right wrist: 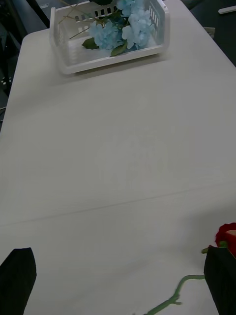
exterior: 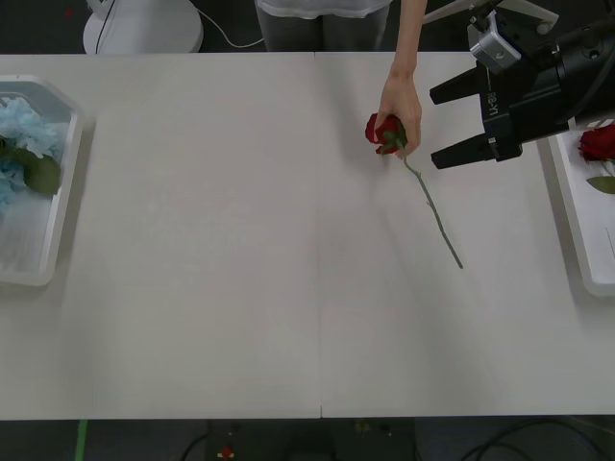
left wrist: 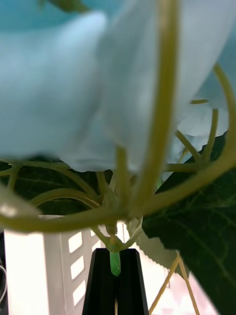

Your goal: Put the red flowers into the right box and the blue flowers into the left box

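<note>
A red flower (exterior: 382,130) lies at the table's middle right, its stem (exterior: 432,206) slanting toward me, and a person's hand (exterior: 399,101) holds its bloom. My right gripper (exterior: 433,130) hovers open just right of that bloom, black fingers spread. In the right wrist view, the right gripper (right wrist: 118,285) is open, with the bloom (right wrist: 227,235) beside one finger. Another red flower (exterior: 598,142) lies in the right box (exterior: 567,211). Blue flowers (exterior: 24,130) fill the left box (exterior: 58,192). My left gripper (left wrist: 115,275) is shut on the thin green stem of a blue flower (left wrist: 73,74), over a white slotted wall (left wrist: 29,266).
The person stands at the table's far edge, arm reaching in. Across the table, the right wrist view shows the left box (right wrist: 64,64) with its blue flowers (right wrist: 123,29). Bare white table stretches between the two boxes. Cables and a white base lie beyond the far edge.
</note>
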Controlling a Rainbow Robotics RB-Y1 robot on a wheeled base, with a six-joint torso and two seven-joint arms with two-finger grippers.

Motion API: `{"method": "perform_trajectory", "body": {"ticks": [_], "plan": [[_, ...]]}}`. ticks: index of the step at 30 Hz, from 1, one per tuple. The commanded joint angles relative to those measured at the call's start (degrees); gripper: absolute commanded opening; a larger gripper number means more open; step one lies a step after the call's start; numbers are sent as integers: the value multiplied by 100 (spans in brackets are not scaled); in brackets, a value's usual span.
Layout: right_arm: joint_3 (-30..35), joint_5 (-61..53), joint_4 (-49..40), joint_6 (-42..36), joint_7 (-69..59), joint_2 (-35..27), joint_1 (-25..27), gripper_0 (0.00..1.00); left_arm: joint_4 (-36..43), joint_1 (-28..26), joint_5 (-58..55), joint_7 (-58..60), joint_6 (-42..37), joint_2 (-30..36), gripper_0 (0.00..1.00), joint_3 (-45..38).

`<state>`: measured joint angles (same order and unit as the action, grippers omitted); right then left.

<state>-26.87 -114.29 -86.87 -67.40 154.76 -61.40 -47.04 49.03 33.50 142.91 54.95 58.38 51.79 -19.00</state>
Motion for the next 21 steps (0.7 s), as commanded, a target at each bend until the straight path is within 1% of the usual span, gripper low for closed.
{"method": "perform_trajectory", "body": {"ticks": [1, 3, 6, 10, 12, 15, 21], "plan": [[-2, 13, -128, 51, 24, -232, 20, 99, 54, -177, 18, -117, -301, 332, 66, 125], [-2, 13, -128, 51, 24, -232, 20, 99, 63, -177, 0, -161, -319, 332, 89, 89], [-2, 13, -128, 51, 24, -232, 20, 99, 151, -177, -53, -231, -301, 341, 99, -42], [-2, 13, -128, 51, 24, -232, 20, 99, 476, -186, -141, -257, 138, 341, 100, -385], [-2, 13, -128, 51, 24, -232, 20, 99, 748, -186, -281, -266, 569, 332, 100, -702], [-2, 13, -128, 51, 24, -232, 20, 99, 1012, -186, -589, -301, 947, 341, 100, -983], [-2, 13, -128, 51, 24, -232, 20, 99, 1179, -326, -1529, -301, 1167, 473, 100, -1027]]}}
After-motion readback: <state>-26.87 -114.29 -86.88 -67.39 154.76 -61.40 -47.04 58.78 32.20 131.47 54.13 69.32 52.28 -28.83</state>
